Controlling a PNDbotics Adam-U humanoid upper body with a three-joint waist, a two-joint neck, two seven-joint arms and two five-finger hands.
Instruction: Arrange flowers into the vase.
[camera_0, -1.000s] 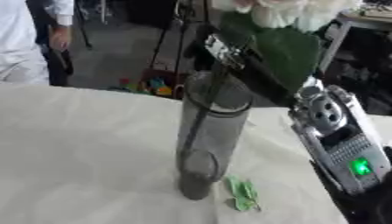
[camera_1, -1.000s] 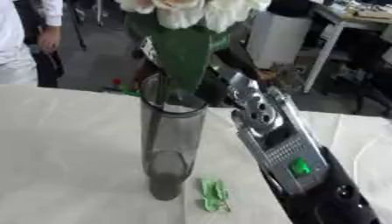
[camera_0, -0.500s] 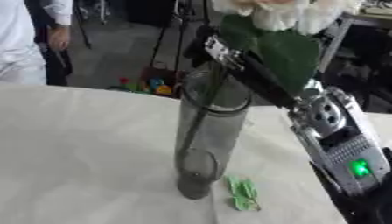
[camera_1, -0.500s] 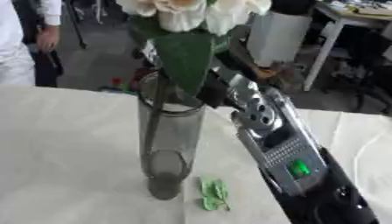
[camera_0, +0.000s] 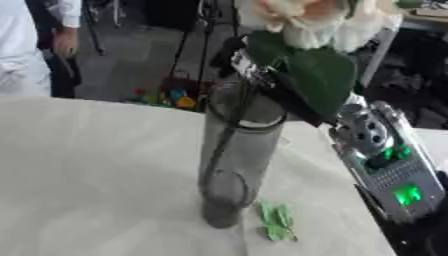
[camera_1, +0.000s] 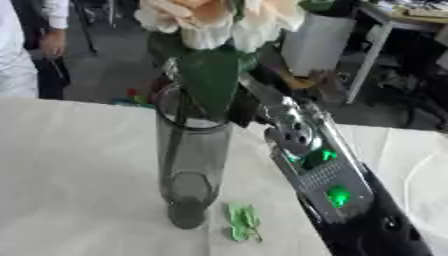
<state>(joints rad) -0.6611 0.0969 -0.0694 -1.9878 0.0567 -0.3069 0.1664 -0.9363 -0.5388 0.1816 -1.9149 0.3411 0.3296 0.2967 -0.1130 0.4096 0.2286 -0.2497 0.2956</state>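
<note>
The right hand's (camera_0: 249, 65) fingers are clamped on the flowers (camera_0: 306, 22) just above the vase (camera_0: 234, 155), stems reaching down inside it; the vase stands upright on the surface (camera_0: 87, 170), a green leaf (camera_0: 278, 221) beside its base

Smoky glossy glass vase (camera_0: 236, 165), matt tablecloth (camera_0: 87, 175)

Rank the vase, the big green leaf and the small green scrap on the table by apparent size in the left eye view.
1. vase
2. big green leaf, though it sits nearer the camera, which inflates it
3. small green scrap
</note>
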